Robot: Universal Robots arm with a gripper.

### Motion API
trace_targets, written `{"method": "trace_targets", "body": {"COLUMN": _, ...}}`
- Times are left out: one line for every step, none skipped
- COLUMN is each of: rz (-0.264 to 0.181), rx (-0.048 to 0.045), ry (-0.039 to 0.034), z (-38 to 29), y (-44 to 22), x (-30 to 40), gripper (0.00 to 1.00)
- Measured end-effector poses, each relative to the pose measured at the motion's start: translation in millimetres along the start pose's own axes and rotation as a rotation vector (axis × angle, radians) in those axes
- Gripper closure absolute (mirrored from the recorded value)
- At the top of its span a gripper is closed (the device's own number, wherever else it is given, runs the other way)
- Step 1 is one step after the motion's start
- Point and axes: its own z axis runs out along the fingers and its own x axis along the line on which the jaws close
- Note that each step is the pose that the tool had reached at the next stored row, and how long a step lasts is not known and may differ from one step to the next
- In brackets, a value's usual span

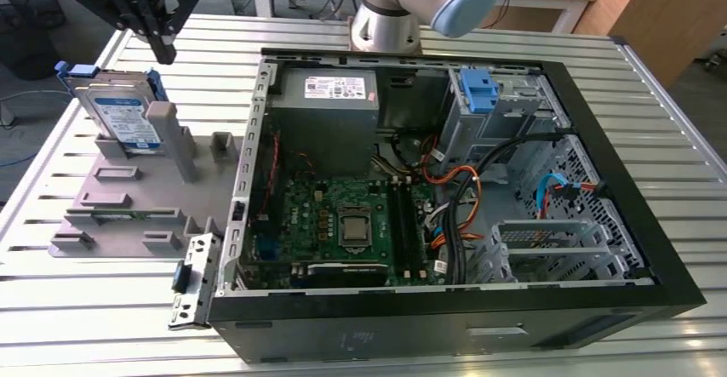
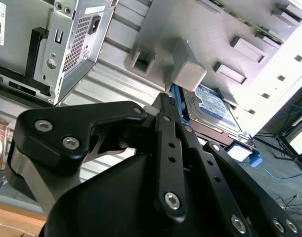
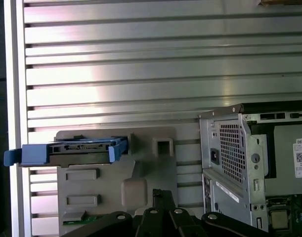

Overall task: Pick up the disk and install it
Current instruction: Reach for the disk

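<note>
Disk point(image 1: 123, 115): flat silver rectangle, blue plastic frame

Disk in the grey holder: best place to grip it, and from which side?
Probably the upper edge of the disk, pinched across its two flat faces, coming down from above. It stands on edge, slightly tilted, in the grey holder, which holds its lower part; the top edge is free.

Arm raised high, black claw point(image 1: 167, 52) pointing straight down, fully closed
</note>
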Motion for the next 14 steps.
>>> {"method": "trace_targets", "body": {"rz": 0.000, "rx": 0.0001, "ry": 0.0000, "z": 0.0, "y": 0.0, "x": 0.1, "gripper": 0.89}}
{"method": "trace_targets", "body": {"rz": 0.000, "rx": 0.0000, "ry": 0.0001, "z": 0.0, "y": 0.0, "x": 0.1, "gripper": 0.89}}
{"method": "trace_targets", "body": {"rz": 0.000, "rx": 0.0000, "ry": 0.0000, "z": 0.0, "y": 0.0, "x": 0.2, "gripper": 0.89}}
{"method": "trace_targets", "body": {"rz": 0.000, "rx": -0.0001, "ry": 0.0001, "z": 0.0, "y": 0.0, "x": 0.2, "gripper": 0.89}}
{"method": "trace_targets", "body": {"rz": 0.000, "rx": -0.0001, "ry": 0.0000, "z": 0.0, "y": 0.0, "x": 0.3, "gripper": 0.89}}
{"method": "trace_targets", "body": {"rz": 0.000, "rx": -0.0001, "ry": 0.0000, "z": 0.0, "y": 0.1, "x": 0.4, "gripper": 0.89}}
{"method": "trace_targets", "body": {"rz": 0.000, "rx": -0.0002, "ry": -0.0001, "z": 0.2, "y": 0.4, "x": 0.5, "gripper": 0.89}}
{"method": "trace_targets", "body": {"rz": 0.000, "rx": -0.0001, "ry": 0.0001, "z": 0.3, "y": 0.8, "x": 0.5, "gripper": 0.89}}
{"method": "trace_targets", "body": {"rz": 0.000, "rx": -0.0001, "ry": 0.0000, "z": 0.6, "y": 1.3, "x": 0.5, "gripper": 0.89}}
{"method": "trace_targets", "body": {"rz": 0.000, "rx": -0.0001, "ry": 0.0000, "z": 0.8, "y": 1.9, "x": 0.6, "gripper": 0.89}}
{"method": "trace_targets", "body": {"rz": 0.000, "rx": -0.0001, "ry": 0.0000, "z": 1.1, "y": 2.6, "x": 0.7, "gripper": 0.89}}
{"method": "trace_targets", "body": {"rz": 0.000, "rx": 0.0000, "ry": 0.0001, "z": 1.3, "y": 3.4, "x": 0.9, "gripper": 0.89}}
{"method": "trace_targets", "body": {"rz": 0.001, "rx": -0.0001, "ry": 0.0000, "z": 1.6, "y": 4.4, "x": 1.3, "gripper": 0.89}}
{"method": "trace_targets", "body": {"rz": 0.001, "rx": -0.0001, "ry": 0.0000, "z": 1.9, "y": 5.5, "x": 1.7, "gripper": 0.89}}
